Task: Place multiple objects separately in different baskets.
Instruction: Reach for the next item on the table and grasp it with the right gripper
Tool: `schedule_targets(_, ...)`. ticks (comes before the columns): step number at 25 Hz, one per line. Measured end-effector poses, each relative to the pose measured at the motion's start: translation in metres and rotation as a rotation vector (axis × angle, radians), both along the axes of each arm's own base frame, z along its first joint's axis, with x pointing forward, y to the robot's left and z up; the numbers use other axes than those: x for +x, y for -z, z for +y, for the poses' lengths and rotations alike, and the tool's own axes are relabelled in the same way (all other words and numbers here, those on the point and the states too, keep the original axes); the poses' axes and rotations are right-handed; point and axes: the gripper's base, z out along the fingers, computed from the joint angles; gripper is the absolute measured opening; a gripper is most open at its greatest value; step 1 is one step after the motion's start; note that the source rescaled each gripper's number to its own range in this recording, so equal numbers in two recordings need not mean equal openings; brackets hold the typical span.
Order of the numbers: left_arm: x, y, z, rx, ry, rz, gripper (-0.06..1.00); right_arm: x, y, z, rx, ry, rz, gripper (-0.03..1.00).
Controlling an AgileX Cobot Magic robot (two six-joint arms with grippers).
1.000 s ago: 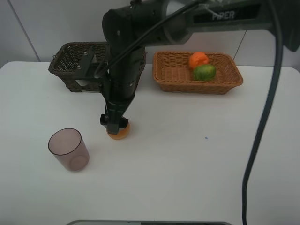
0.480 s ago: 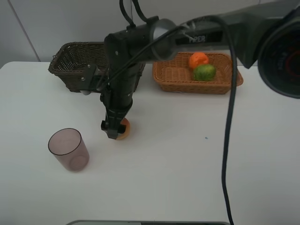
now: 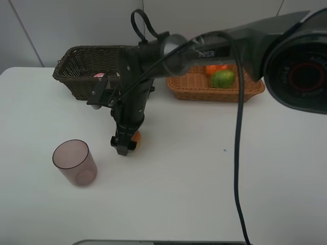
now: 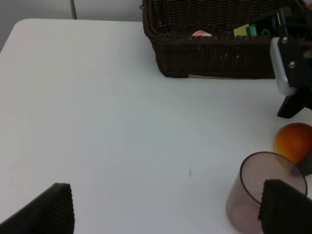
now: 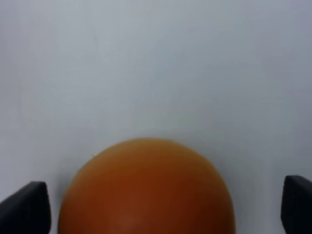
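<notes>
A red-orange round fruit (image 3: 135, 138) lies on the white table, also seen in the left wrist view (image 4: 293, 141). My right gripper (image 3: 124, 144) reaches across to it and is open, with the fruit (image 5: 146, 190) between its two fingertips (image 5: 24, 207). A translucent purple-pink cup (image 3: 74, 162) stands upright to the left. My left gripper (image 4: 168, 209) is open and empty, high above the table. The dark brown basket (image 3: 76, 51) holds a pink bottle (image 3: 98, 75) and a green one (image 4: 248, 30). The light basket (image 3: 219, 96) holds an orange (image 3: 216, 67) and a green fruit (image 3: 223, 78).
The right arm (image 3: 168, 46) stretches across in front of both baskets. Its black cable (image 3: 237, 153) hangs over the table's right half. The dark basket's wall (image 4: 214, 56) is beyond the fruit in the left wrist view.
The right arm has swung and lowered, so its gripper now straddles the red-orange fruit from the left side. The fruit has stayed in place. The cup has not moved.
</notes>
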Motion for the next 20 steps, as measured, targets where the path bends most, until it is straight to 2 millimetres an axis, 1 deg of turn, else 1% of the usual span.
schedule_targets(7, 0.0, 0.0, 0.0, 0.0, 0.0, 0.0, 0.98, 0.001, 0.0079, 0.0005, -0.001, 0.003, 0.003, 1.0)
schedule_targets(9, 0.0, 0.0, 0.0, 0.0, 0.0, 0.0, 0.98, 0.001, 0.0084, 0.0004, -0.002, 0.003, 0.004, 0.96)
schedule_targets(11, 0.0, 0.0, 0.0, 0.0, 0.0, 0.0, 0.98, 0.0008, 0.0092, 0.0007, 0.0, 0.005, 0.008, 0.86)
schedule_targets(12, 0.0, 0.0, 0.0, 0.0, 0.0, 0.0, 0.98, 0.0006, 0.0092, 0.0008, 0.001, 0.006, 0.01, 0.76)
schedule_targets(14, 0.0, 0.0, 0.0, 0.0, 0.0, 0.0, 0.98, 0.0006, 0.0092, 0.0008, 0.001, 0.006, 0.01, 0.52)
schedule_targets(15, 0.0, 0.0, 0.0, 0.0, 0.0, 0.0, 0.98, 0.0008, 0.0092, 0.0008, 0.001, 0.005, 0.008, 0.42)
schedule_targets(20, 0.0, 0.0, 0.0, 0.0, 0.0, 0.0, 0.98, 0.001, 0.0091, 0.0007, 0.0, 0.004, 0.006, 0.42)
